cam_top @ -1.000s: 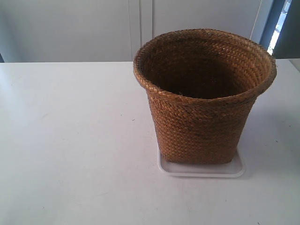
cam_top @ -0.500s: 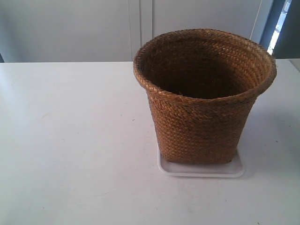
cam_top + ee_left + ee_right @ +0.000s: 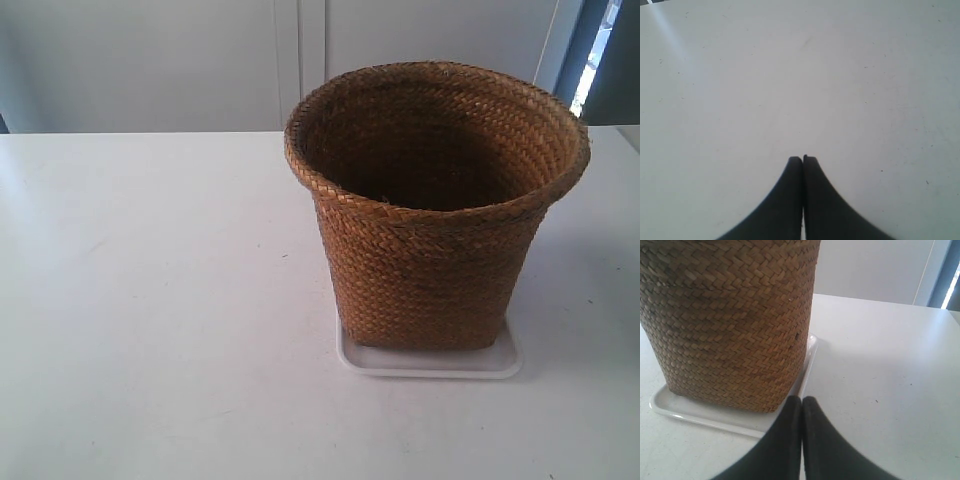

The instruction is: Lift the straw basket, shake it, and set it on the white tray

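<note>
The straw basket (image 3: 430,210) stands upright on the white tray (image 3: 430,364), right of the table's middle in the exterior view. Its base covers most of the tray, and its flared rim reaches out past the tray's edges. In the right wrist view the straw basket (image 3: 730,320) fills one side, resting on the white tray (image 3: 700,412). My right gripper (image 3: 802,399) is shut and empty, just off the tray's corner, apart from the basket. My left gripper (image 3: 803,159) is shut and empty over bare table. No arm shows in the exterior view.
The white table (image 3: 150,300) spreads wide to the left of the basket. A pale wall with cabinet seams (image 3: 300,60) runs behind the table's far edge. A dark window frame (image 3: 600,50) stands at the back right.
</note>
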Motion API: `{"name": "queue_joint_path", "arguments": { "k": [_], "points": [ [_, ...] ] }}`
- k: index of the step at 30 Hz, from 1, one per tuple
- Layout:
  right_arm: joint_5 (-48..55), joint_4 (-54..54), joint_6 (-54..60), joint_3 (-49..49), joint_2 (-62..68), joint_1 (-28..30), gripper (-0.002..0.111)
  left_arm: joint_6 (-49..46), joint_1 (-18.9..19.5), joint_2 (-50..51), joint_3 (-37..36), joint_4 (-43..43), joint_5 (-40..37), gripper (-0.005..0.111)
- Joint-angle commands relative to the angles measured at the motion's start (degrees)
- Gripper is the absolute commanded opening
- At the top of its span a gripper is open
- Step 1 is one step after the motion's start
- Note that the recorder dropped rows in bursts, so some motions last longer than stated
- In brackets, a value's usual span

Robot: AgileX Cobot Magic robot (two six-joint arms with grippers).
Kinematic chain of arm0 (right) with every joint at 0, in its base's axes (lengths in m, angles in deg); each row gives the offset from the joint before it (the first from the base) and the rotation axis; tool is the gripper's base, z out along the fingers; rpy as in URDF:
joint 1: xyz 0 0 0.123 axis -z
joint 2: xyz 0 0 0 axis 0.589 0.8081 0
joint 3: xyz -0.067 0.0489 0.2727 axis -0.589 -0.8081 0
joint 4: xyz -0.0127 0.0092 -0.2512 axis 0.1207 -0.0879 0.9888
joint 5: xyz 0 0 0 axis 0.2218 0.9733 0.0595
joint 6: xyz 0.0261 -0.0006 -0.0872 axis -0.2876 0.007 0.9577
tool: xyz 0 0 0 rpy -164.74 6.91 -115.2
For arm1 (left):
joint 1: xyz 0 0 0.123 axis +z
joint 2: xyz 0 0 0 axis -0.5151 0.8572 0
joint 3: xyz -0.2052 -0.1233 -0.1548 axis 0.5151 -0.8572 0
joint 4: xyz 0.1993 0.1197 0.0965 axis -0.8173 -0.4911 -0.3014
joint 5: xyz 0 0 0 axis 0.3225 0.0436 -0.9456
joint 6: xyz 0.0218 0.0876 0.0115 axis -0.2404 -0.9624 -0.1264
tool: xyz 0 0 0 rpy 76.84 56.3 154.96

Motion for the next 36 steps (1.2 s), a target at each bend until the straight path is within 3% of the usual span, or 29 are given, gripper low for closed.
{"name": "queue_joint_path", "arguments": {
  "k": [1, 36],
  "points": [
    [-0.28, 0.15, 0.43, -0.29, -0.34, 0.71, 0.000, 0.60, 0.23, -0.25, -0.38, 0.39, 0.41, 0.000],
    [-0.28, 0.15, 0.85, -0.29, -0.34, 0.71, 0.000, 0.60, 0.23, -0.25, -0.38, 0.39, 0.41, 0.000]
  ]
}}
